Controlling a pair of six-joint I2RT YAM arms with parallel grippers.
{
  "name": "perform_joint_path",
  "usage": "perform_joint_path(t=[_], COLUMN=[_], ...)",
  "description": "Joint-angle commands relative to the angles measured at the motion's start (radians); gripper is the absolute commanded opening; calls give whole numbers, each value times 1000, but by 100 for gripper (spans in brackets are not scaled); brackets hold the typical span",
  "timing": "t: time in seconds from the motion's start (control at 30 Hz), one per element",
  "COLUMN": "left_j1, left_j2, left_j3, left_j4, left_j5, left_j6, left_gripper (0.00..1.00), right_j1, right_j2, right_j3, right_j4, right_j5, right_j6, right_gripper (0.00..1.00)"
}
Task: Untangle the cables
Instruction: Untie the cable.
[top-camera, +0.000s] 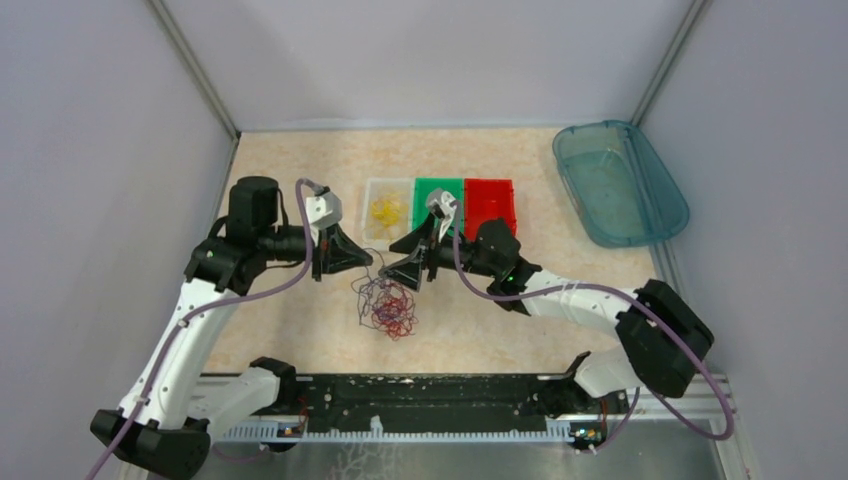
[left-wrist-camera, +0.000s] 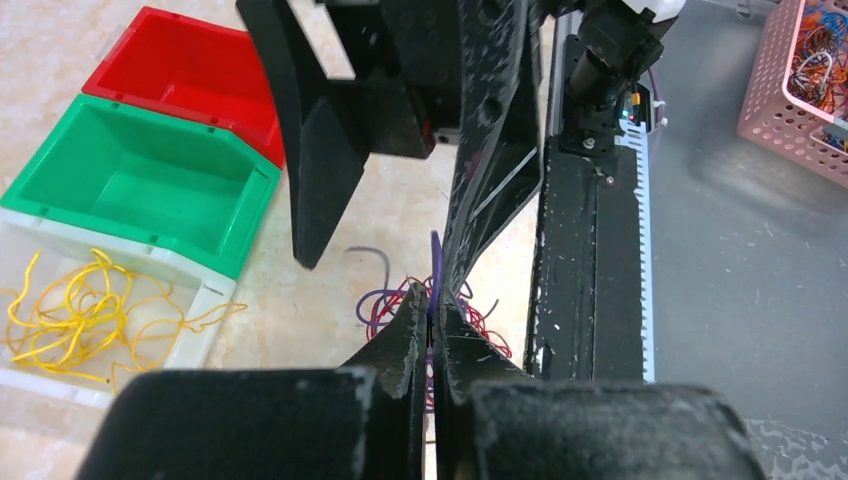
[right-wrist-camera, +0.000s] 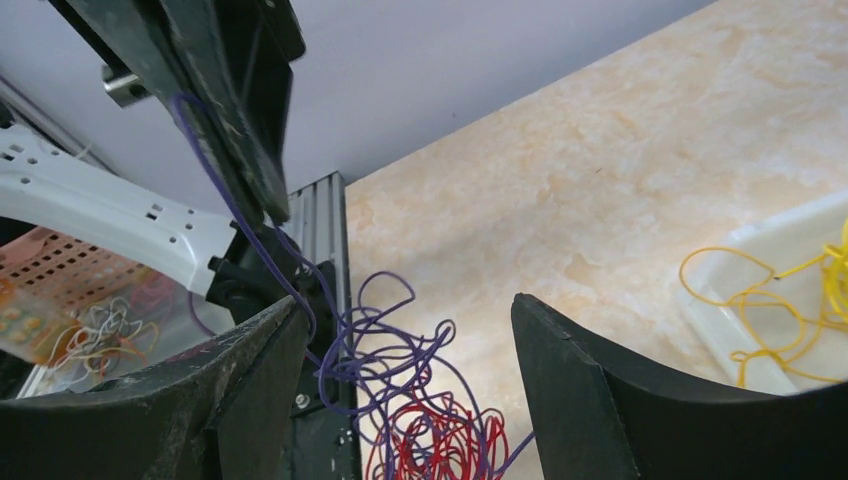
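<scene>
Cables (top-camera: 388, 308) tangled near green bin (top-camera: 438, 195), left jaws clenched on purple strand (left-wrist-camera: 435, 262), right jaws spread just beside

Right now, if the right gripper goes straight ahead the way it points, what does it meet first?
Most likely the purple wires hanging just ahead of the open right gripper, though depth is hard to judge.
</scene>
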Motion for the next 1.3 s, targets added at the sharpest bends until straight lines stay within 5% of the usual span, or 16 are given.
perform_joint_path(t=[0.0, 0.47, 0.97, 1.1, 1.27], left_j1=[-11, -22, -32, -32, -34], left_j2=[-22, -25, -4, -1, 2], left_j3=[52, 100, 203, 240, 312], left_j4=[8, -8, 20, 21, 51], left_j5=[43, 47, 42, 33, -6], left_j6=[-19, 14, -55, -57, -46], left_gripper=[0, 0, 0, 0, 0], right_j1=[7, -65, 100, 108, 108], right_j2=[43, -113, 185, 250, 288], right_j3=[56, 16, 166, 125, -3], right_j4=[163, 62, 186, 262, 366], right_j5=[-94, -208, -111, -66, -12], right_j6=[53, 9, -53, -13, 16], right_gripper=[75, 74, 72, 58, 56])
